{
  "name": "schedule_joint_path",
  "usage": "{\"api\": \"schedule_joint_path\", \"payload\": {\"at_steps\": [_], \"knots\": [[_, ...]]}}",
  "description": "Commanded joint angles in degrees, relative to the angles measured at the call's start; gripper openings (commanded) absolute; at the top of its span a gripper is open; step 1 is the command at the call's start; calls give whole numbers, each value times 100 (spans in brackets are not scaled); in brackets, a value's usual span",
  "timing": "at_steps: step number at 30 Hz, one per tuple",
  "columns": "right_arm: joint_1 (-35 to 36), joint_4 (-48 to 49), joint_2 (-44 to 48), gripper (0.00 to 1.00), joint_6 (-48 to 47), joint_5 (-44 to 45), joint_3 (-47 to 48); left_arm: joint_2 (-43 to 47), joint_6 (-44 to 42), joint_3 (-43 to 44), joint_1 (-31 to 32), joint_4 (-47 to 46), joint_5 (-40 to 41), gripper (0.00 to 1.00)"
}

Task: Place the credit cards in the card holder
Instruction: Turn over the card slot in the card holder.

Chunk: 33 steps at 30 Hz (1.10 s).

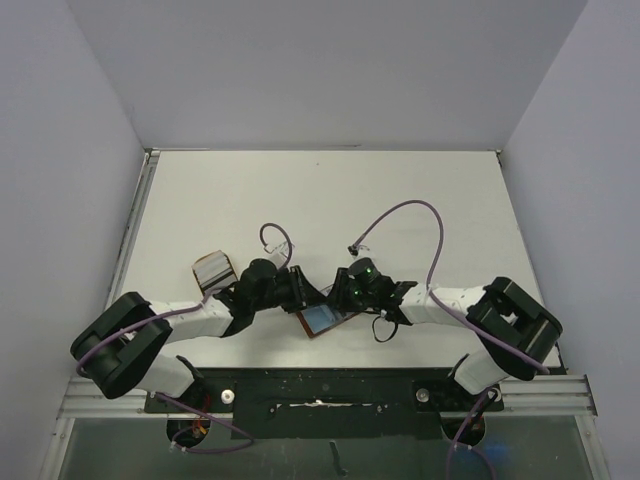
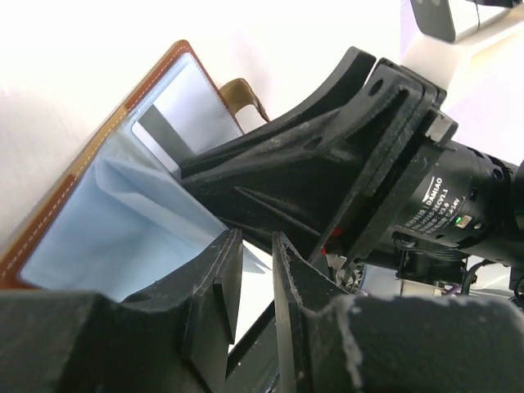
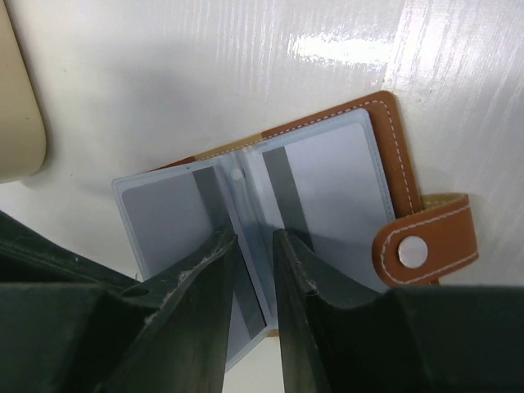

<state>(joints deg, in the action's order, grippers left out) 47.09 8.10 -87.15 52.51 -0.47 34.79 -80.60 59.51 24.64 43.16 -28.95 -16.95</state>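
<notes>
Right wrist view gives us the clearest look. The small brown leather folding card holder (image 3: 395,155) lies open on the white table (image 3: 246,57), with its snap tab flung outward and its pale clear pockets facing up. Two pale grey credit cards (image 3: 327,176), each with a dark stripe, sit in the pockets on either side of the centre fold. The right gripper (image 3: 254,246) hangs over that fold with its jaws parted. A loose clear leaf shows in the gap, but we see nothing pinched, so we read this hand as released.

In the left wrist view, the left gripper (image 2: 255,250) reaches in from the bottom of the frame with its jaws nearly together. A pale blue leaf runs toward their gap, and we cannot tell whether it is clamped. We judge that this arm is there to keep the holder spread and steady while the other arm works.

From above, the holder lies between the two grippers, near the table's near edge. A tan box of cards sits apart from it. We judge the holder's visible cards to be seated.
</notes>
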Motion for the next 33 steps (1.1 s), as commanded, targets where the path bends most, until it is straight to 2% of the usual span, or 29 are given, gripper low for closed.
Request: {"api": "schedule_joint_path", "payload": {"at_steps": [1,6,17,23,30,33], "knots": [[88,-25,359,29,-85,109,-114,-114,-128,279,44,-172,114,21],[90,-707,770,39,-227,655,-7,-321,-296,442,44,-116,214,21],[-22,-1670,2028,46,-443,1224,-150,-911,-397,1058,172,10,281,21],[-81,-1638,2459,47,-489,1092,-372,-610,-455,1076,241,266,898,21],[-107,-1582,2277,49,-676,1004,-267,-158,-827,1280,228,1918,1499,22],[-191,-1552,1985,51,-878,918,-131,163,-791,1140,228,2357,1729,24]]}}
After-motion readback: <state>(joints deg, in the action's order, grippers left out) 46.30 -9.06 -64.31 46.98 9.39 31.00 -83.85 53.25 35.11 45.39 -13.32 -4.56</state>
